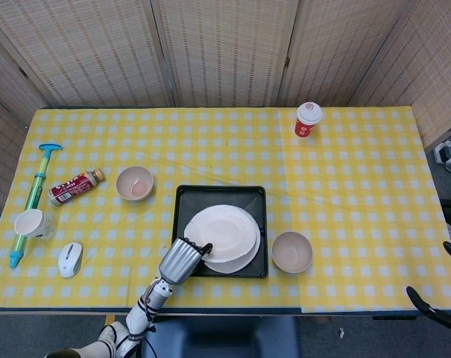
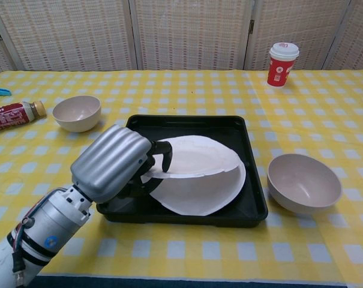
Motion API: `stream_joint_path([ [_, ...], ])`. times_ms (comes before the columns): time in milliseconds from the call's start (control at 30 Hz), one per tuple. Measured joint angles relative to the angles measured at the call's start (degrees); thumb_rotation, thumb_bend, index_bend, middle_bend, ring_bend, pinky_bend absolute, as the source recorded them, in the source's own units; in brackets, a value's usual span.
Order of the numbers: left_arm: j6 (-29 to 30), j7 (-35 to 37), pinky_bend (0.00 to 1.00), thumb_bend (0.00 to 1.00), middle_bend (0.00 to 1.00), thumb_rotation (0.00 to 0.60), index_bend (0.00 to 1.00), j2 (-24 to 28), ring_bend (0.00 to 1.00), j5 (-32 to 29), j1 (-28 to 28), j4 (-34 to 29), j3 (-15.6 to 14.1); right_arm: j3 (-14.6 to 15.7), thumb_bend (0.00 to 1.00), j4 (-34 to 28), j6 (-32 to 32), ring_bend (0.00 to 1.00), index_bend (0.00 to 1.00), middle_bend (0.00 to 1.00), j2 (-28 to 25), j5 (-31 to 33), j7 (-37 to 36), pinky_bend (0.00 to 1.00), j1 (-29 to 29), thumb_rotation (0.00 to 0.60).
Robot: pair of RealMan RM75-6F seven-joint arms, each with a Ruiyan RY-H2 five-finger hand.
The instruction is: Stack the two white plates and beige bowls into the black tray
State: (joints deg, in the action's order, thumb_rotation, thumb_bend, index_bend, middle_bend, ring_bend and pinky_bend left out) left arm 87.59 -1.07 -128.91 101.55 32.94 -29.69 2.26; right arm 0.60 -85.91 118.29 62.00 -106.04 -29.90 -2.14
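My left hand [image 2: 116, 163] grips the near-left rim of a white plate [image 2: 196, 162] and holds it tilted just above the second white plate [image 2: 199, 195], which lies in the black tray [image 2: 187, 121]. From the head view, the held plate [image 1: 221, 230] almost covers the lower plate [image 1: 244, 259] inside the tray [image 1: 221, 192], with the left hand [image 1: 182, 261] at the tray's near-left corner. One beige bowl [image 1: 134, 183] stands left of the tray, the other [image 1: 292, 251] right of it. Only the spread dark fingers of my right hand [image 1: 434, 307] show, at the lower right edge, holding nothing.
A red paper cup [image 1: 308, 119] stands at the back right. On the left lie a bottle [image 1: 76, 186], a green and blue pump [image 1: 33, 201], a white cup [image 1: 31, 224] and a mouse [image 1: 70, 259]. Woven screens close off the back.
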Motion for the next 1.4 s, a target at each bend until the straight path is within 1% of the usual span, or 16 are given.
stream_joint_path([
  [100, -1.41, 0.59, 1.0, 0.56, 1.0, 0.6, 0.59, -0.86, 1.0, -0.96, 0.96, 1.33, -0.03, -0.31, 0.3, 0.33, 0.29, 0.0, 0.0, 0.0, -0.29, 1.02, -2.03, 0.0, -0.41, 0.6],
  [133, -1.82, 0.75, 1.0, 0.54, 1.0, 0.6, 0.56, -0.94, 1.0, -1.29, 1.19, 1.26, -0.04, -0.49, 0.3, 0.47, 0.34, 0.0, 0.0, 0.0, -0.43, 1.52, -2.79, 0.0, -0.53, 0.6],
  [200, -2.58, 0.99, 1.0, 0.49, 1.0, 0.6, 0.48, -1.03, 1.0, -1.78, 1.45, 1.08, -0.11, -0.88, 0.3, 0.7, 0.35, 0.0, 0.0, 0.0, -0.6, 2.29, -3.61, 0.0, -0.63, 0.6],
  [267, -3.33, 1.11, 1.0, 0.43, 1.0, 0.6, 0.34, -1.06, 1.0, -2.18, 1.52, 0.85, -0.31, -1.19, 0.3, 0.88, 0.04, 0.0, 0.0, 0.0, -0.72, 2.68, -4.01, 0.0, -0.64, 0.6],
  [333, -4.16, 1.12, 1.0, 0.39, 1.0, 0.6, 0.24, -1.08, 1.0, -2.75, 1.51, 0.46, -0.59, -1.13, 0.3, 0.89, -0.49, 0.0, 0.0, 0.0, -0.86, 2.67, -3.98, 0.0, -0.64, 0.6],
  [433, -5.01, 1.51, 1.0, 0.33, 1.0, 0.6, 0.14, -1.09, 1.0, -3.42, 1.26, -0.1, -0.91, -0.99, 0.3, 0.8, -1.23, 0.0, 0.0, 0.0, -1.09, 2.66, -2.99, 0.0, -0.7, 0.6],
  [533, -5.65, 2.44, 1.0, 0.31, 1.0, 0.6, 0.09, -0.8, 1.0, -4.0, 0.9, -0.87, -1.1, -0.78, 0.3, 0.53, -2.24, 0.0, 0.0, 0.0, -1.4, 2.54, -1.14, 0.0, -0.75, 0.6],
  [633, -6.38, 3.69, 1.0, 0.28, 1.0, 0.6, 0.07, 0.49, 1.0, -4.38, 0.53, -3.45, -1.43, -0.74, 0.3, -0.14, -2.9, 0.0, 0.0, 0.0, -1.59, 2.25, 0.4, 0.0, -0.81, 0.6],
  [767, -6.73, 2.03, 1.0, 0.27, 1.0, 0.6, 0.07, 2.98, 1.0, -4.55, 0.04, -8.39, -1.94, -0.74, 0.3, -0.48, -3.82, 0.0, 0.0, 0.0, -1.49, 1.72, 1.35, 0.0, -0.59, 0.6],
  [900, -5.86, -1.09, 1.0, 0.27, 1.0, 0.6, 0.08, 6.37, 1.0, -4.35, -0.49, -14.66, -2.22, -0.68, 0.3, -0.8, -5.34, 0.0, 0.0, 0.0, -1.41, 1.47, 2.4, 0.0, -0.11, 0.6],
  [1100, -4.39, -6.0, 1.0, 0.28, 1.0, 0.6, 0.14, 12.4, 1.0, -4.03, -1.49, -25.57, -2.38, -0.64, 0.3, -1.51, -7.13, 0.0, 0.0, 0.0, -1.11, 1.14, 4.93, 0.0, 0.44, 0.6],
  [1233, -3.97, -9.66, 1.0, 0.34, 1.0, 0.6, 0.23, 17.59, 1.0, -4.61, -2.53, -32.7, -2.07, -0.44, 0.3, -1.9, -8.16, 0.0, 0.0, 0.0, -0.79, 0.51, 6.93, 0.0, 0.67, 0.6],
  [1333, -3.1, -12.43, 1.0, 0.41, 1.0, 0.6, 0.39, 22.01, 1.0, -5.97, -4.0, -35.67, -1.18, -0.06, 0.3, -2.2, -9.16, 0.0, 0.0, 0.0, -0.73, -0.08, 8.07, 0.0, 0.85, 0.6],
  [1400, -2.56, -14.08, 1.0, 0.43, 1.0, 0.6, 0.43, 24.51, 1.0, -7.59, -5.38, -36.36, -0.51, 0.07, 0.3, -2.45, -9.73, 0.0, 0.0, 0.0, -0.69, -0.24, 8.62, 0.0, 1.01, 0.6],
])
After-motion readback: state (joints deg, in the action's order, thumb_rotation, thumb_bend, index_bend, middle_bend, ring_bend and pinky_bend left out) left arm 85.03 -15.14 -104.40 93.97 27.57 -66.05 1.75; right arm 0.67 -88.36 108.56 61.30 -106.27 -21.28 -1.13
